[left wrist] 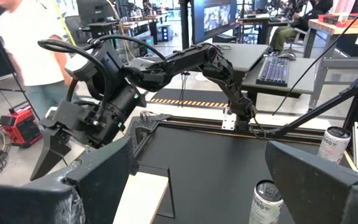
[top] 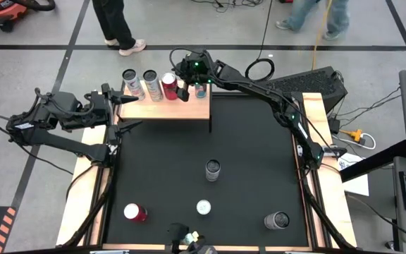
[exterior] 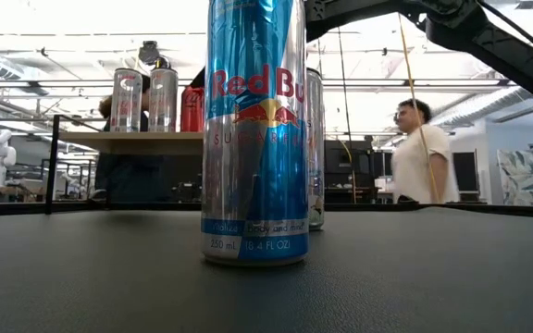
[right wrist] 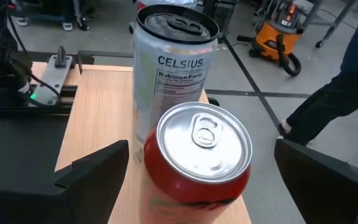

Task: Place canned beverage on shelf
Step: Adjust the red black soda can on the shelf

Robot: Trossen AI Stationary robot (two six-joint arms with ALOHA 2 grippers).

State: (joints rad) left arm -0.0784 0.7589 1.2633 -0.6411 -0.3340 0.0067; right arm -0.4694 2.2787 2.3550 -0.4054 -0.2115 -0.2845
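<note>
My right end effector (top: 182,90) stood released over the shelf (top: 189,109), fingers wide either side of the red can (right wrist: 197,162), which already rested there beside a silver can (right wrist: 173,68). I judged placement done; next I should lift clear without knocking it. My left end effector (top: 118,113) waited open beside the shelf. The high, low and left wrist views showed more cans (top: 212,169) on the tabletop (top: 252,162).

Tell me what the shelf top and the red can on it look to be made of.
Shelf: light unfinished wood, going by its pale matte surface with faint grain; thin dark legs, probably metal. Red can: aluminium by the look of it, with a bright brushed silver lid, pull tab and glossy red printed wall. The right claw sits open around it.
</note>
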